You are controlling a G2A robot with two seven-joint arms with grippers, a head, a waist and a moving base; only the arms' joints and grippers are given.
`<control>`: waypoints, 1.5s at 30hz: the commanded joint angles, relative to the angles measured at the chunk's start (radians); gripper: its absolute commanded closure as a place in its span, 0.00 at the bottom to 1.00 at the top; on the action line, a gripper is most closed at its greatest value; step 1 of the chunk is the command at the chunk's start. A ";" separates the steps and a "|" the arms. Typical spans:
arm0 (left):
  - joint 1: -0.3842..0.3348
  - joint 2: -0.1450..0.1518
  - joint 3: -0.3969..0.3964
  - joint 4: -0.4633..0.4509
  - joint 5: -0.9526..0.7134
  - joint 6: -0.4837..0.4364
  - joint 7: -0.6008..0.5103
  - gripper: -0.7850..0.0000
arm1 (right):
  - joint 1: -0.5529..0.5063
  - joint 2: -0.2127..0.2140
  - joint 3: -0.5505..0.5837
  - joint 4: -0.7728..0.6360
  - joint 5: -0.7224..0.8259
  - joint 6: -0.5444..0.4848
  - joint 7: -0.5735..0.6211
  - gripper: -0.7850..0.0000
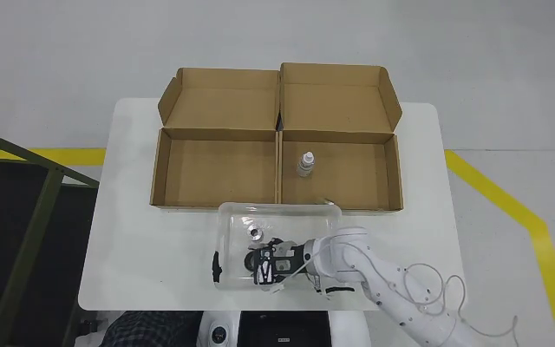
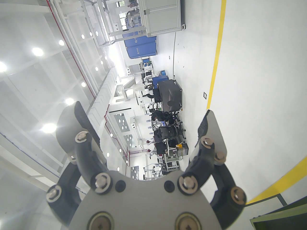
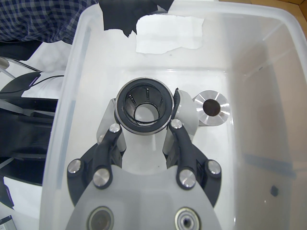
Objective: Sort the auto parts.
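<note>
My right gripper (image 3: 145, 104) is down inside a clear plastic bin (image 3: 239, 8), shut on a black cylindrical bearing (image 3: 146, 99) that stands upright with its hollow bore showing. A silver round part (image 3: 212, 111) with a dark centre lies on the bin floor just beside one finger. In the top view the right gripper (image 1: 263, 265) sits in the bin (image 1: 227, 217) at the table's front, with the silver part (image 1: 254, 233) just behind it. My left gripper (image 2: 144, 111) is open and holds nothing, with the room behind it.
Two open cardboard boxes stand side by side behind the bin. The left box (image 1: 217, 171) holds nothing, while the right box (image 1: 347, 173) has a small white part (image 1: 305, 163) near its left wall. Black tape (image 3: 129, 13) hangs on the bin's rim.
</note>
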State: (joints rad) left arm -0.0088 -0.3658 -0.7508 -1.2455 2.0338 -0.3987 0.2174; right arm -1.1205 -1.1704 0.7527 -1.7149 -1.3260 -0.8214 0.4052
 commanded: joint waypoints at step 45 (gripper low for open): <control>0.000 0.000 0.000 0.000 0.000 0.000 0.000 0.00 | -0.132 0.060 0.340 -0.164 0.359 0.038 -0.275 1.00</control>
State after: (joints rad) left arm -0.0088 -0.3658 -0.7508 -1.2455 2.0338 -0.3987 0.2174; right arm -1.2522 -1.1103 1.0924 -1.8791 -0.9710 -0.7839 0.1286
